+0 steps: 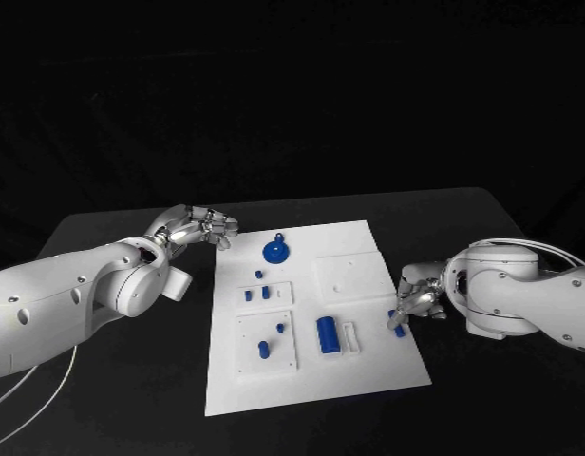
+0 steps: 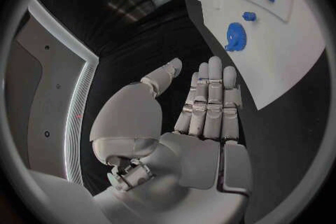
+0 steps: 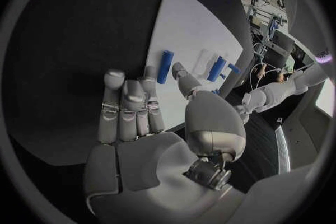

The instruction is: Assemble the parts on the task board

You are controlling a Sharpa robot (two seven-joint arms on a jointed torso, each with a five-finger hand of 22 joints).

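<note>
Assembling barely begun: white task board (image 1: 361,380) between both hands, eight blue parts counted, mostly lying loose. Round part (image 1: 276,252) just beyond left hand (image 1: 197,226), fingers straight, together, holding nothing. Small peg (image 1: 400,330) beside fingertips of right hand (image 1: 420,299), likewise empty; contact uncertain. Larger block (image 1: 329,334) farther inward.

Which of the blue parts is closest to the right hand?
The small blue part at the board's right edge, just under the right hand. The other blue parts lie farther in toward the board's middle and left.
</note>
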